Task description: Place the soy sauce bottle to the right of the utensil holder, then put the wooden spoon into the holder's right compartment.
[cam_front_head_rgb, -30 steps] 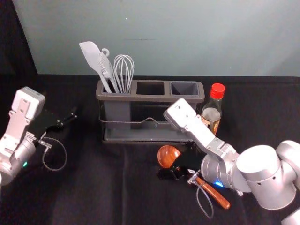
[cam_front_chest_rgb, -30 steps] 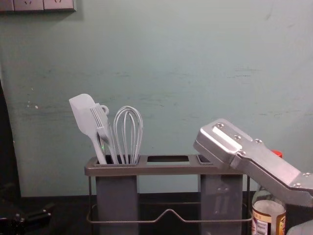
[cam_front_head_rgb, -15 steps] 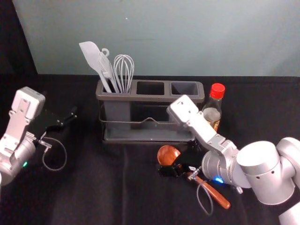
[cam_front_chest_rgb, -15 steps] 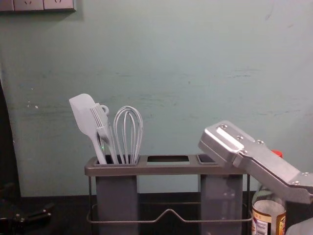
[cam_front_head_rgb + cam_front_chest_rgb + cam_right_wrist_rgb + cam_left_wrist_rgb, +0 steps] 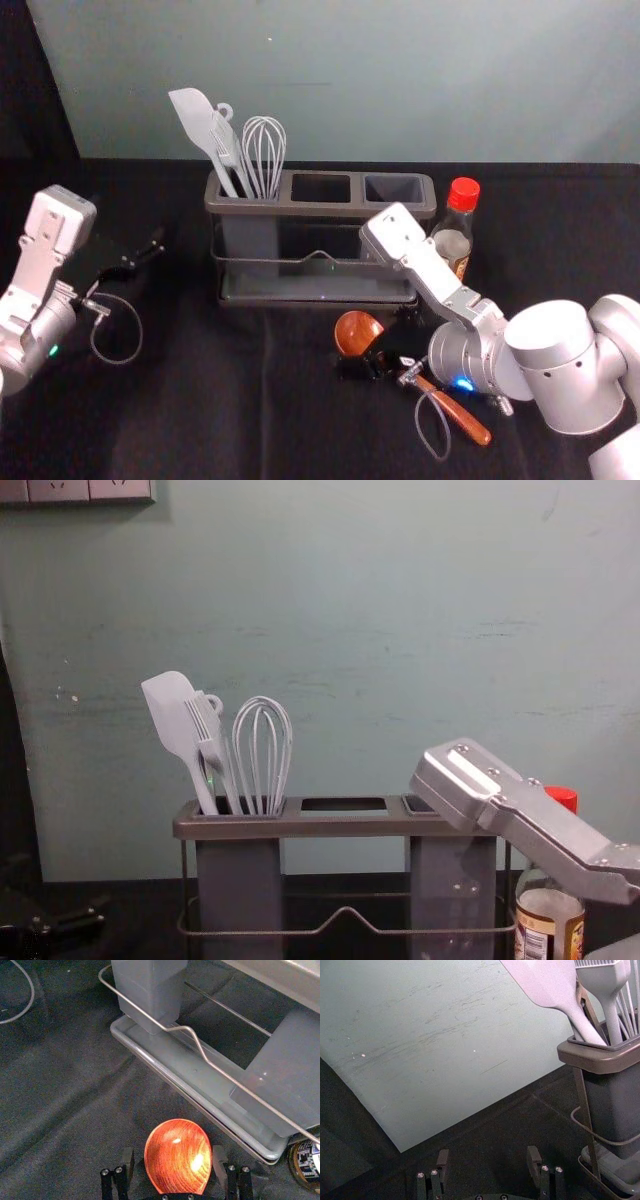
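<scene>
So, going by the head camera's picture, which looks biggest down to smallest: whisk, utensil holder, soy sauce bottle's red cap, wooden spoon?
1. Utensil holder
2. Wooden spoon, judged end to end, though partly covered
3. Whisk
4. Soy sauce bottle's red cap

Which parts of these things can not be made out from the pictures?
- Wooden spoon: its neck, head view, behind the right gripper.
- Soy sauce bottle: its base, chest view, cut off by the lower edge.
- Whisk: its handle's end, head view, inside the utensil holder.
- Label's fine print: chest view, too small.
</scene>
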